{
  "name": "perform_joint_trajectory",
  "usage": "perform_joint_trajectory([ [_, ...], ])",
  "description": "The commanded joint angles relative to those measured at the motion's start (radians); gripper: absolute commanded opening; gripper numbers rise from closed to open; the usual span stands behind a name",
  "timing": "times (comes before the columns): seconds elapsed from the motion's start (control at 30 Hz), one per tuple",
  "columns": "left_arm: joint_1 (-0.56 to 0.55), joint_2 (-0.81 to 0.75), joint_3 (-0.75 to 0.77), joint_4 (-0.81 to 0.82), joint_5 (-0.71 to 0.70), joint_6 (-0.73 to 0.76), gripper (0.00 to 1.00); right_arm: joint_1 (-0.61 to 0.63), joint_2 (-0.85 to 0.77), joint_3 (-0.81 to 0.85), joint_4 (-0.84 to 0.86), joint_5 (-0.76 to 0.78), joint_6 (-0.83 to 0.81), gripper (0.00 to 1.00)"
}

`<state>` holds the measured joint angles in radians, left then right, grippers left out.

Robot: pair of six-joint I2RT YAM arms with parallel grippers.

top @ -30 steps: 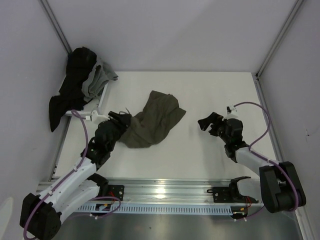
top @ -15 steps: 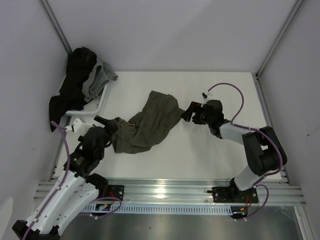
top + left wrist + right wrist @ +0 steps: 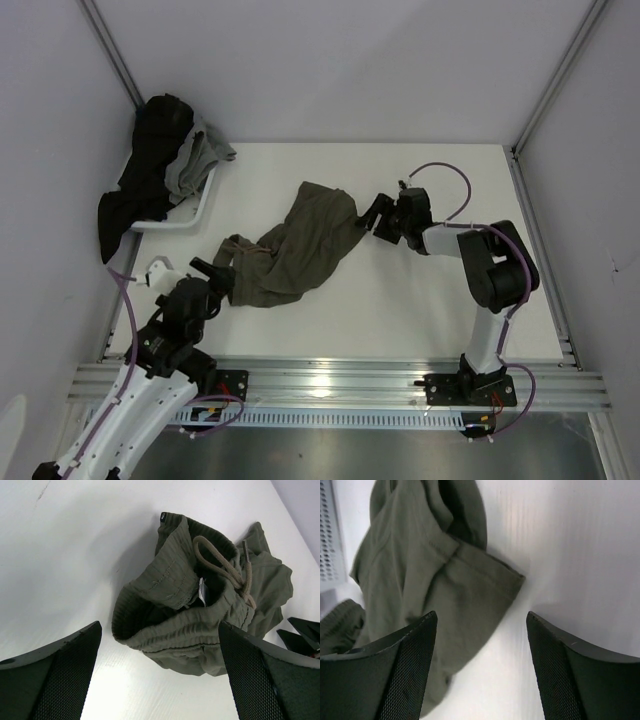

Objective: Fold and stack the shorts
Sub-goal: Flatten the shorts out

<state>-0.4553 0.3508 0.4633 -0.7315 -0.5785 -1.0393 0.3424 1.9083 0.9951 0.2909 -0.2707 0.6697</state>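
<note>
Shorts [image 3: 300, 245] lie crumpled in the middle of the table [image 3: 420, 290], waistband [image 3: 180, 630] toward the left gripper [image 3: 222, 270], whose jaws stand wide just beside it; right gripper [image 3: 373, 217] has jaws spread too, flanking a leg hem [image 3: 485, 565], gripping nothing

The left gripper [image 3: 159, 630] had its jaws spread wide, one mesh-faced finger [image 3: 60, 675] low on the left and the other low on the right. Between and beyond them, touching neither, the olive-green shorts [image 3: 200, 625] lay bunched on the white desk [image 3: 75, 555], the ribbed waistband gaping toward the camera. A tan drawstring [image 3: 220, 565] looped over the band, with a small white label [image 3: 202, 591] inside. Two black pointed parts [image 3: 302, 627] showed at the right edge, just beside the cloth
</note>
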Motion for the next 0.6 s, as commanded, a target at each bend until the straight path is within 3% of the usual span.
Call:
perform_joint_trajectory([
  [0.0, 0.001, -0.052, -0.011, -0.032, -0.004, -0.010, 0.99, -0.005, 0.061, 0.020, -0.004, 0.053, 0.125, 0.75],
  [0.13, 0.001, -0.096, -0.035, -0.026, 0.003, -0.024, 0.99, 0.006, 0.106, 0.011, 0.074, 0.097, 0.224, 0.66],
  [0.37, 0.001, -0.066, -0.029, -0.023, -0.015, -0.011, 0.99, 0.049, 0.142, 0.063, 0.028, 0.188, 0.249, 0.46],
  [0.47, 0.001, -0.032, -0.037, -0.005, -0.012, -0.005, 0.99, 0.050, 0.149, 0.089, 0.013, 0.177, 0.238, 0.23],
  [0.5, 0.001, -0.024, -0.040, 0.009, -0.011, -0.001, 0.99, 0.046, 0.131, 0.085, 0.008, 0.180, 0.235, 0.01],
  [0.57, 0.001, -0.010, -0.044, 0.021, -0.008, 0.007, 0.99, 0.041, 0.086, 0.056, -0.016, 0.214, 0.217, 0.00],
])
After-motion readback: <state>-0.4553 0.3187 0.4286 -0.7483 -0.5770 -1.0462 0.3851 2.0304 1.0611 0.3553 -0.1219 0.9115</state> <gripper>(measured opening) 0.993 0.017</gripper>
